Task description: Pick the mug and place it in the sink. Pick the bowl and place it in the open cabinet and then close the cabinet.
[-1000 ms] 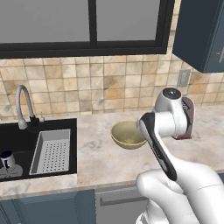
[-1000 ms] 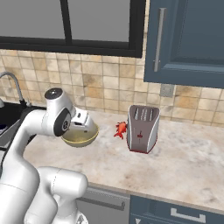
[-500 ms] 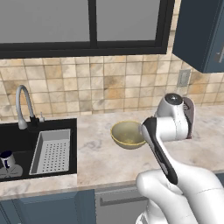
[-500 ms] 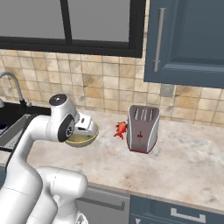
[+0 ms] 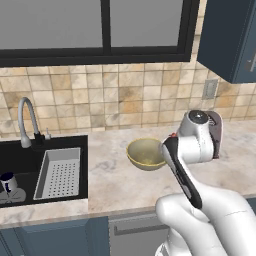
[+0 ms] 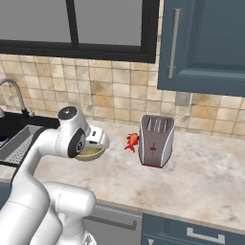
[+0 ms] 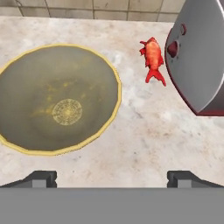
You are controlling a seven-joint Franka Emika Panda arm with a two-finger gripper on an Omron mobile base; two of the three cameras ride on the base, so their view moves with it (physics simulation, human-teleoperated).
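Hand view: bowl [image 7: 57,98] seen from above, empty, glossy yellowish inside, upright on counter [image 7: 144,131]; red fish [image 7: 153,59] between bowl and toaster [image 7: 201,57], toaster cut off at frame edge. Gripper [image 7: 112,177] open wide, above bare counter just beside bowl rim, holding nothing. Left base view: sink [image 5: 30,165] with drainer tray [image 5: 59,172] and dark mug [image 5: 9,182] inside; arm hides bowl's right edge. Right base view: cabinet [image 6: 206,43] door shut; bowl [image 6: 91,154] mostly hidden behind arm.

The white arm rose from the base, bent sharply at its elbow and folded forward and down. The hand [image 7: 112,177] pointed downward with its jaws spread wide, the two dark fingertips [image 7: 41,177] well apart and nothing held between them.
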